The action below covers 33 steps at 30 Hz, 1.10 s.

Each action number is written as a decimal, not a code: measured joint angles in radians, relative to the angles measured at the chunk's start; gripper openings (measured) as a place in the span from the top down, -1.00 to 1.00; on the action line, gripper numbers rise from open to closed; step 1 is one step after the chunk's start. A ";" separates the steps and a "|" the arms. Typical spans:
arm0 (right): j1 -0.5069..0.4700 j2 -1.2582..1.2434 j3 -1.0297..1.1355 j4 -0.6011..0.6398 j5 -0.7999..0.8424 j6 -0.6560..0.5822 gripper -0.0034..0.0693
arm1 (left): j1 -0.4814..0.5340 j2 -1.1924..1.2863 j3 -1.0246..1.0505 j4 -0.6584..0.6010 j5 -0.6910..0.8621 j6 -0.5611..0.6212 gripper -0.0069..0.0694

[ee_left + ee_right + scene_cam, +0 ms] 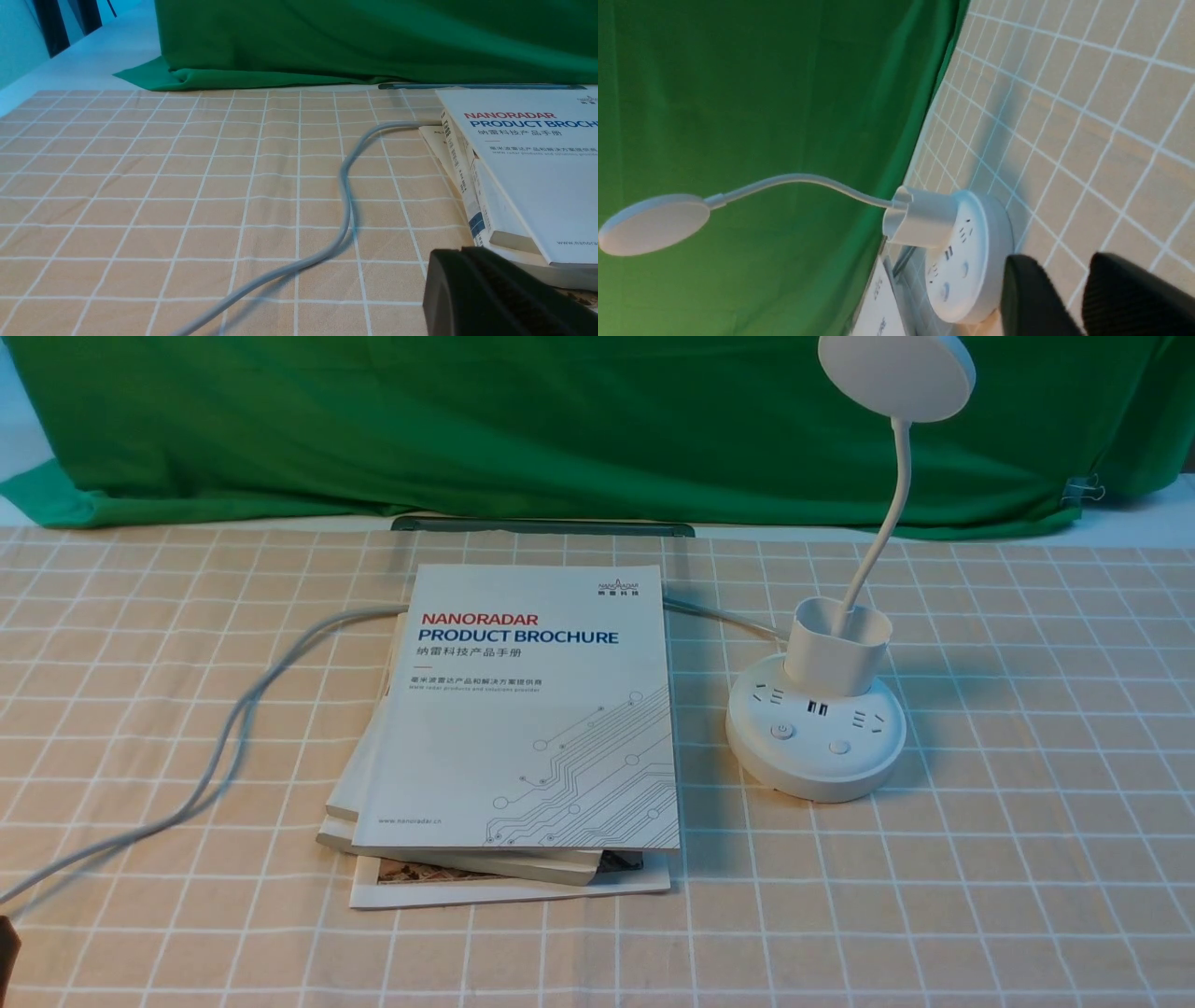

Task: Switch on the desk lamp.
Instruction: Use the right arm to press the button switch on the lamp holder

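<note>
1. The lamp (815, 728) stands upright on the checked cloth (1027, 859), just right of the brochures (523, 709). It is white, with a round base, a cup holder and a thin neck rising to a disc head. The head looks unlit to me.
2. Two round buttons sit on the near part of the base top. The marked button (781, 731) is on the side nearer the brochures and the plain button (838, 746) is farther from them. I judge the marked one to be the power switch, though its symbol is too small to read.
3. The right gripper (1083, 289) hangs low on the lamp's side away from the brochures. It is near the base but not touching it, with its fingers partly open and holding nothing.
4. The left gripper (504, 294) sits well to the left of the brochures. Only one dark part shows, but it is closed on nothing.
5. To press well, I would close the right fingers into one blunt tip. I would lift them above the base rim and centre them over the marked button. Then I would push straight down, briefly and lightly.
6. A sideways push could slide the base toward the brochures.
7. I would steer clear of the sockets, the cup and the neck, and watch the head for a glow.
8. A grey cable (233, 728) runs left from behind the brochures, so I would leave the left arm idle.
</note>
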 joint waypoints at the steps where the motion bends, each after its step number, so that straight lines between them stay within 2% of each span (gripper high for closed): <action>1: 0.000 0.000 0.000 -0.003 0.000 -0.055 0.24 | 0.000 0.000 0.000 0.000 0.000 0.000 0.76; 8: 0.001 0.000 0.000 -0.007 -0.061 -0.371 0.25 | 0.000 0.000 0.000 0.000 0.000 0.000 0.76; 11: 0.002 0.000 -0.017 -0.006 -0.079 -0.516 0.33 | 0.000 0.000 0.000 0.000 0.000 0.000 0.76; 16: 0.029 0.131 -0.263 -0.006 0.009 -0.968 0.79 | 0.000 0.000 0.000 0.000 0.000 0.000 0.76; 21: 0.039 0.422 -0.565 -0.006 0.201 -1.298 0.82 | 0.000 0.000 0.000 0.000 0.000 0.000 0.76; 23: 0.040 0.549 -0.682 -0.006 0.299 -1.375 0.82 | 0.000 0.000 0.000 0.000 0.000 0.000 0.76; 25: 0.045 0.644 -0.753 -0.006 0.374 -1.400 0.82 | 0.000 0.000 0.000 0.000 0.000 0.000 0.76; 29: 0.116 0.888 -0.931 -0.005 0.538 -1.437 0.82 | 0.000 0.000 0.000 0.000 0.000 0.000 0.76; 33: 0.227 1.083 -0.998 -0.015 0.603 -1.459 0.82 | 0.000 0.000 0.000 0.000 0.000 0.000 0.76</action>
